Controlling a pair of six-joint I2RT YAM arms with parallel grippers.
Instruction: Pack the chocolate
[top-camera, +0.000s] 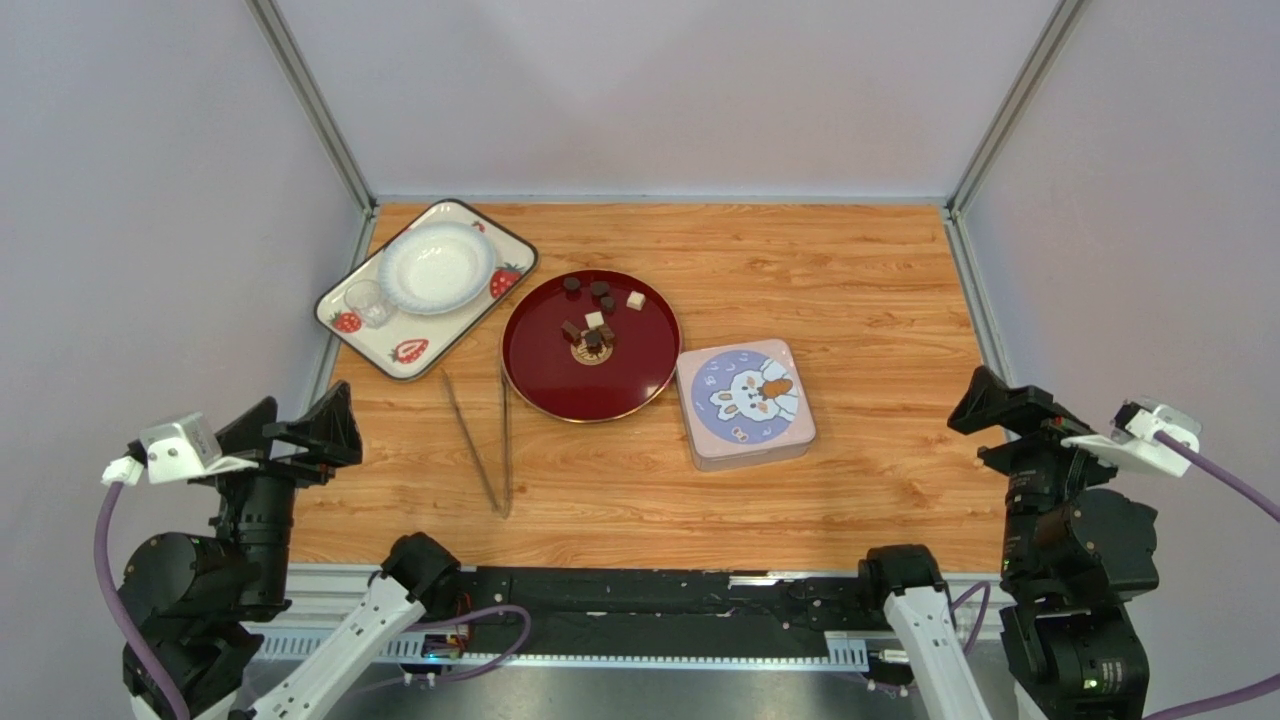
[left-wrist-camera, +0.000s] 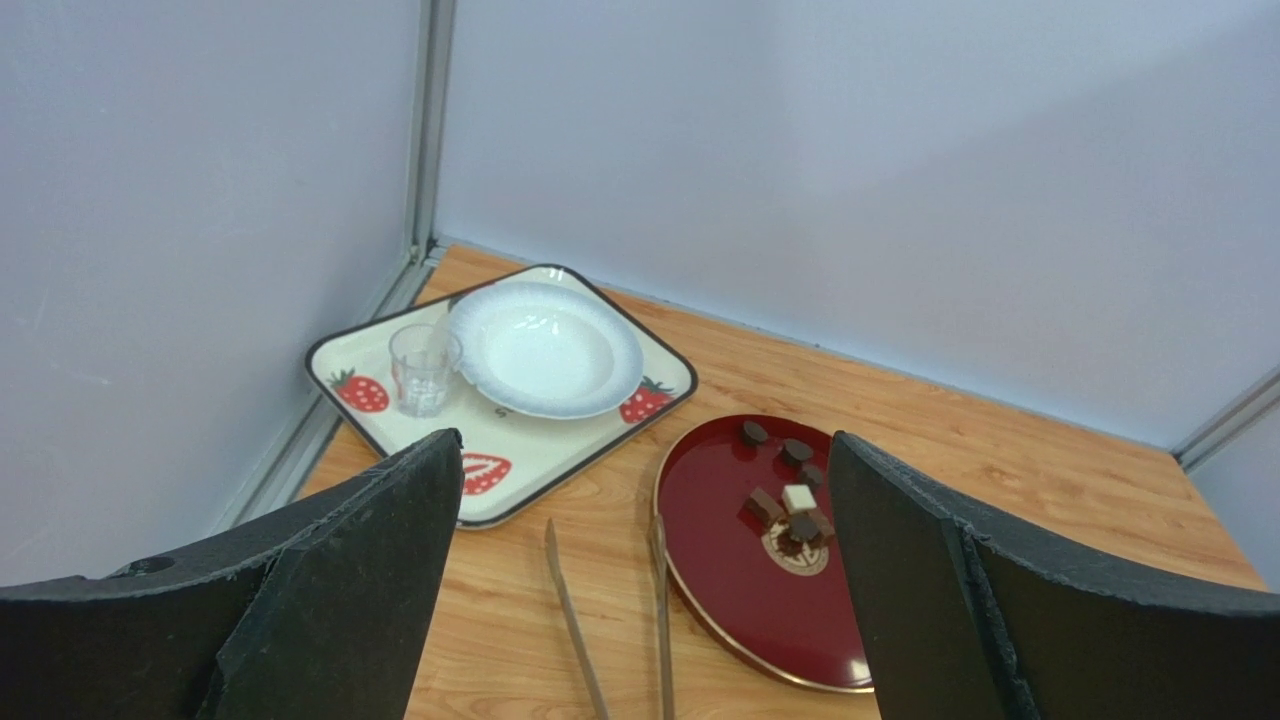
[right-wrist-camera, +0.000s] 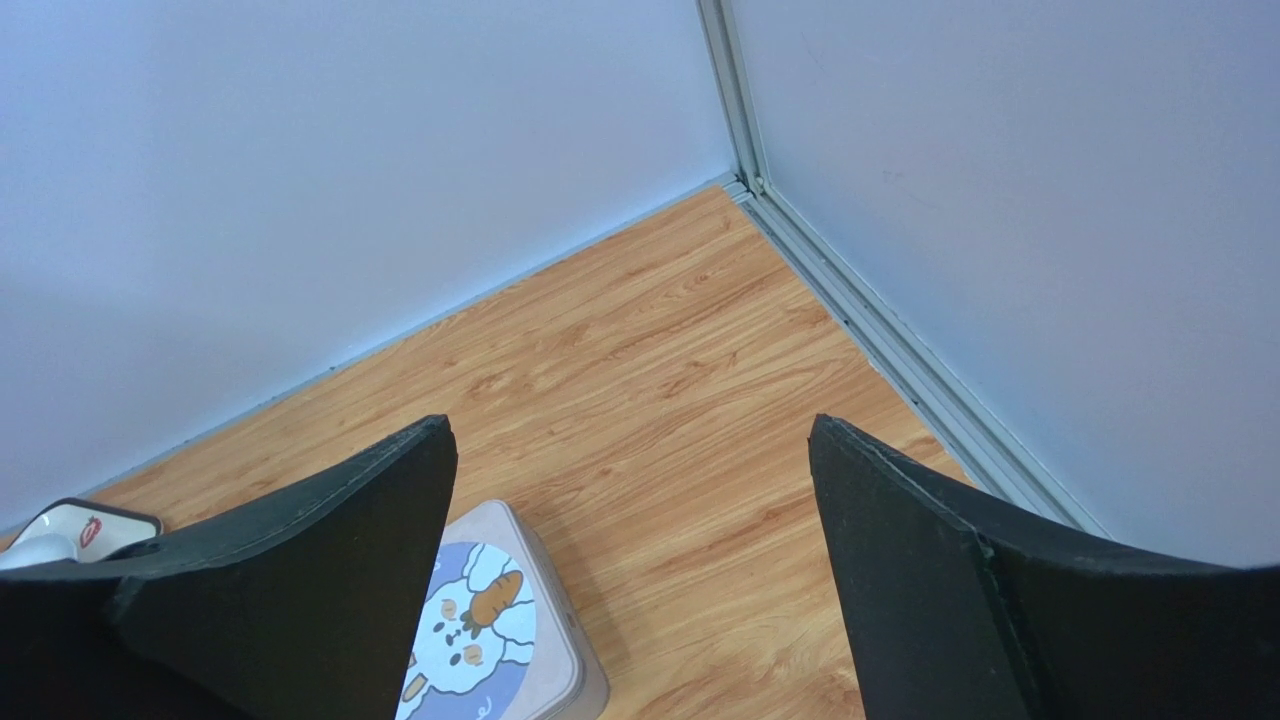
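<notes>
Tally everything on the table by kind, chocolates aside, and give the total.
Tray: 1
Bowl: 1
Glass: 1
Plate: 1
Tongs: 1
Tin: 1
Total: 6

- Table: wood-grain top, warm orange-brown, evenly lit.
- Walls: plain pale grey-lilac panels closing the table's far, left and right sides.
- Frame posts: silver metal, rising from the table's far corners.
- Rail: silver strip along the table's right edge.
</notes>
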